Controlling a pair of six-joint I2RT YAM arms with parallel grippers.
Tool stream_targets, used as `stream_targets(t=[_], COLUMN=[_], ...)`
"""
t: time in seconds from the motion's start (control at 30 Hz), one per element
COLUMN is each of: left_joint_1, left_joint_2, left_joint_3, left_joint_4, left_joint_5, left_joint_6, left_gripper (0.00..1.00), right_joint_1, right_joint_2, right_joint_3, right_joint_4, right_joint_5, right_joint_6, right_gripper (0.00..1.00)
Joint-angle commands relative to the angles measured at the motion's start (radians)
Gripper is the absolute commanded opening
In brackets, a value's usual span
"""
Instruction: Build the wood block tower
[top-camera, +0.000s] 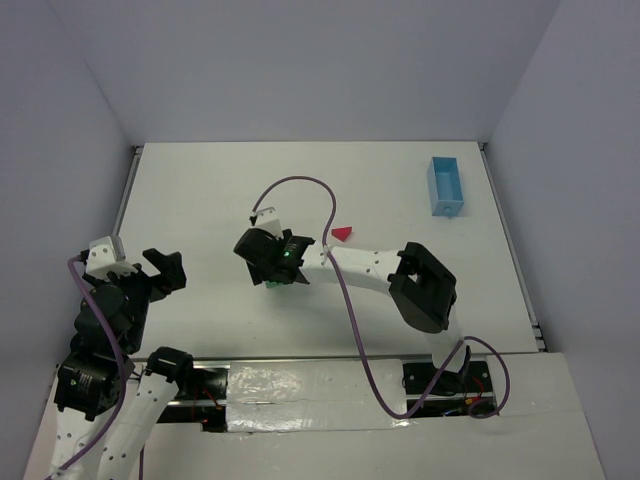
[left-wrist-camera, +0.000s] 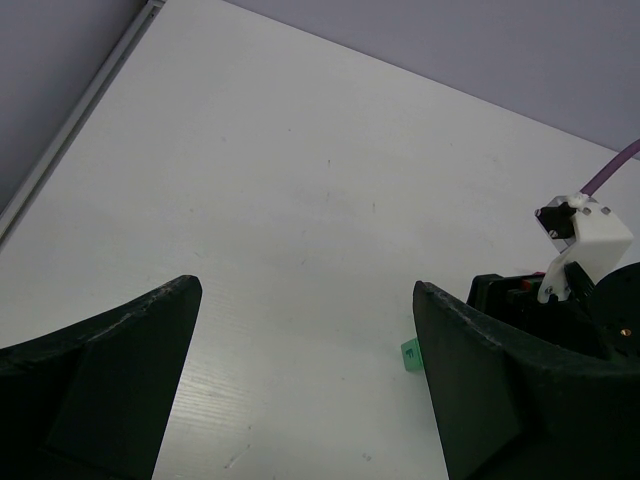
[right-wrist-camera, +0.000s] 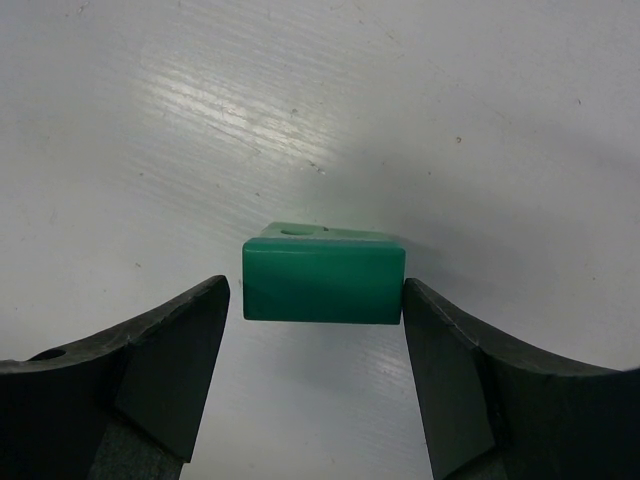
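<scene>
A green wooden block (right-wrist-camera: 323, 280) lies on the white table between the fingers of my right gripper (right-wrist-camera: 315, 325). The right finger touches the block's right end; a small gap shows at the left finger. The jaws are open. A lighter green face with a small hole shows just behind the block's top edge. In the top view this gripper (top-camera: 273, 275) points down at mid-table, with a bit of green (top-camera: 272, 286) showing under it. The red triangular piece (top-camera: 342, 234) lies just to its upper right. My left gripper (top-camera: 165, 270) is open and empty at the left. The green block also shows in the left wrist view (left-wrist-camera: 410, 354).
A light blue plastic box (top-camera: 445, 187) stands at the far right of the table. The right arm's purple cable (top-camera: 330, 215) loops over the middle. The right wrist's camera mount (left-wrist-camera: 585, 235) shows at the right of the left wrist view.
</scene>
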Motion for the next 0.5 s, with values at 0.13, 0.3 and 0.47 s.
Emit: stream_targets(t=[0.13, 0.3, 0.47], left_joint_1=[-0.004, -0.007, -0.010], left_joint_2=[-0.016, -0.016, -0.018], left_joint_3=[0.000, 0.000, 0.000], left_joint_4=[0.052, 0.052, 0.050], left_joint_5=[0.004, 0.001, 0.000], left_joint_6=[0.014, 0.014, 0.014], left_gripper=[0.99, 1.00, 1.00], right_joint_1=[0.013, 0.010, 0.012], right_joint_2=[-0.054, -0.056, -0.071], right_joint_3=[0.025, 0.025, 0.017], right_joint_4=[-0.016, -0.015, -0.012], right_joint_5=[0.036, 0.036, 0.036], right_joint_6=[0.024, 0.027, 0.032], right_gripper=[0.77, 0.77, 0.80])
